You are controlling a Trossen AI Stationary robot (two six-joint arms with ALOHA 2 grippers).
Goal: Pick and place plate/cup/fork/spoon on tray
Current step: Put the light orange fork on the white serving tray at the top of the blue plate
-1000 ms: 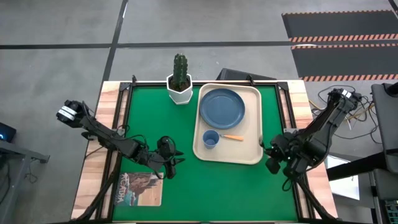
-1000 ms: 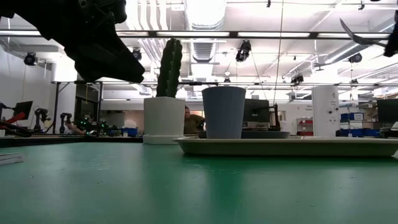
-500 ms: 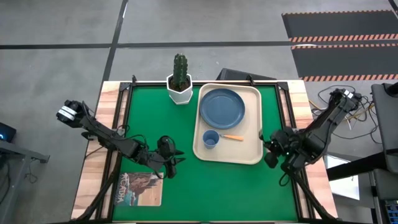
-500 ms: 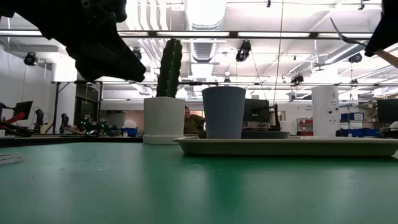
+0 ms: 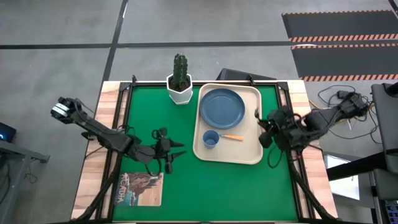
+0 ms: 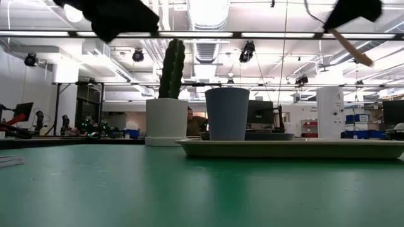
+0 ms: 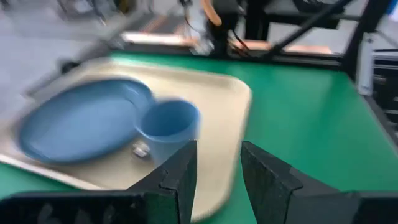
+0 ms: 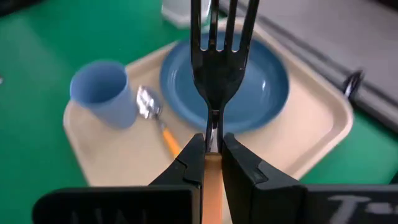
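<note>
Right gripper (image 8: 212, 155) clamps fork (image 8: 216, 56), tines over plate (image 8: 261, 93), frame centre; left gripper (image 7: 217, 171) open, lower left.

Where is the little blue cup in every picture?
High view: the cup stands on the tray, at its near left corner, below the plate.
Low view: the cup stands mid-picture on the tray, right of the cactus pot.
Left wrist view: the cup sits mid-picture, right of the plate.
Right wrist view: the cup is at the left, beside the spoon.
Shared landmark: the tray.
</note>
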